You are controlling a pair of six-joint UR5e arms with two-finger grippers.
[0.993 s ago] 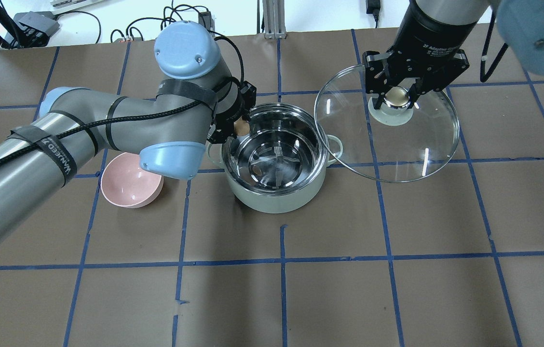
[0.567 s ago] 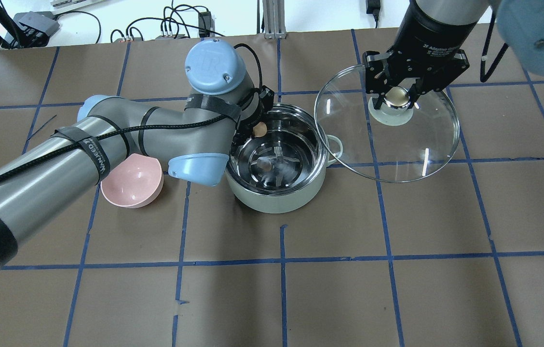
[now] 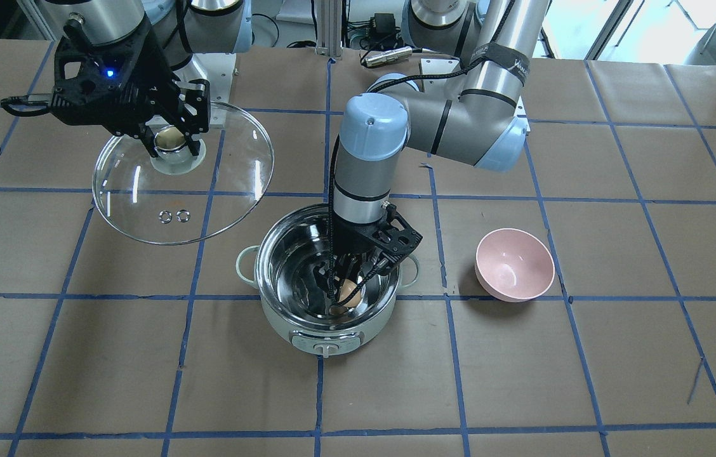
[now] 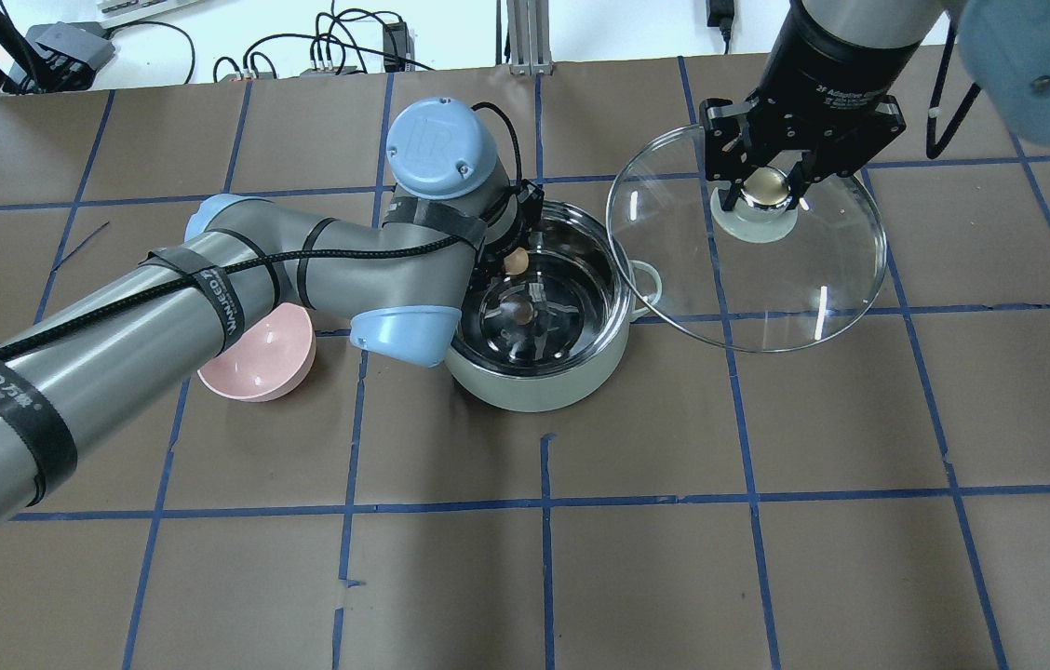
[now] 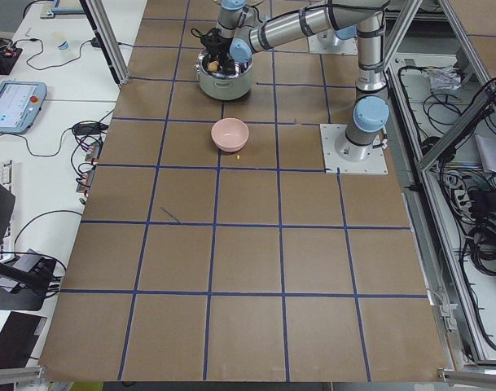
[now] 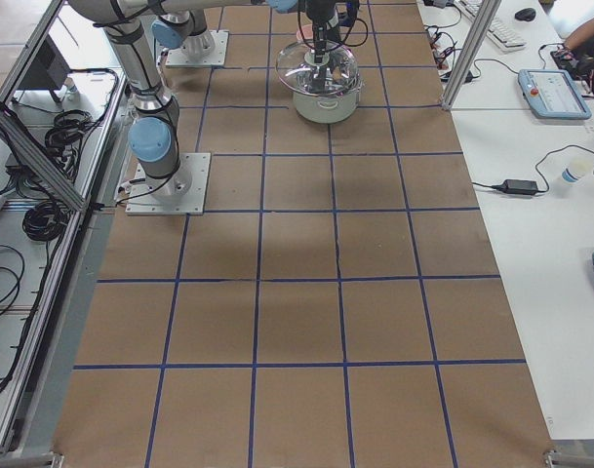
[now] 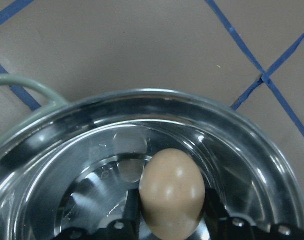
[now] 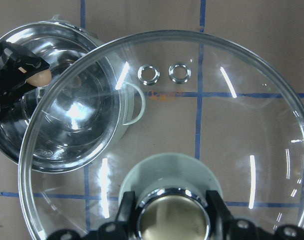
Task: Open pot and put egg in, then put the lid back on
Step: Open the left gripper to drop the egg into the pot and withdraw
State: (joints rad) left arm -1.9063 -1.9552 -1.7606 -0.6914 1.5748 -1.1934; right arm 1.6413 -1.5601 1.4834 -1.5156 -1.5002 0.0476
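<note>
Left wrist view alone shows left gripper [image 7: 171, 217] jaws pinching the egg [image 7: 171, 190], long axis along them. Right gripper [image 8: 172, 207] jaws clamp the lid [image 8: 231, 125].

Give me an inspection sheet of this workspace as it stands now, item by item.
Surface: brown table with blue tape grid.
Job's things: pot open; egg held within its rim; lid held off it, to one side.
Clutter: pink bowl, empty, beside the pot.
Grippers: left gripper shut on the egg; right gripper shut on the lid.
Cables: black cable strapped along the left arm.
Surroundings: loose cables beyond the table's far edge.
</note>
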